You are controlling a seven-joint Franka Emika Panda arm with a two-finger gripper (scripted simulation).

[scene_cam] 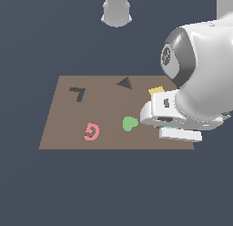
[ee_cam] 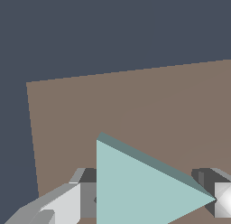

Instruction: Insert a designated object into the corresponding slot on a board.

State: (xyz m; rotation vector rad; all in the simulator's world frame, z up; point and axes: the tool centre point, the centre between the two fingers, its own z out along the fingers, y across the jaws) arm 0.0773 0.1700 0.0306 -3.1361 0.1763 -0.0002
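Note:
The light-teal triangle piece [ee_cam: 144, 187] lies between my gripper's two fingers in the wrist view, one finger [ee_cam: 67, 203] against its flat edge and the other [ee_cam: 222, 199] at its tip. The gripper [scene_cam: 175, 131] is low over the brown board [scene_cam: 63, 125] near its edge at the exterior view's right; the hand hides most of the triangle there. The dark triangular slot [scene_cam: 125, 84] is at the board's far side, apart from the gripper. I cannot tell whether the triangle is lifted off the board [ee_cam: 135, 105].
A dark 7-shaped cut-out [scene_cam: 78, 93] is at the board's far left. A green heart [scene_cam: 129, 124], a pink curled piece [scene_cam: 92, 131] and a yellow square [scene_cam: 156, 90] lie on the board. The arm's base [scene_cam: 117, 11] stands behind the board.

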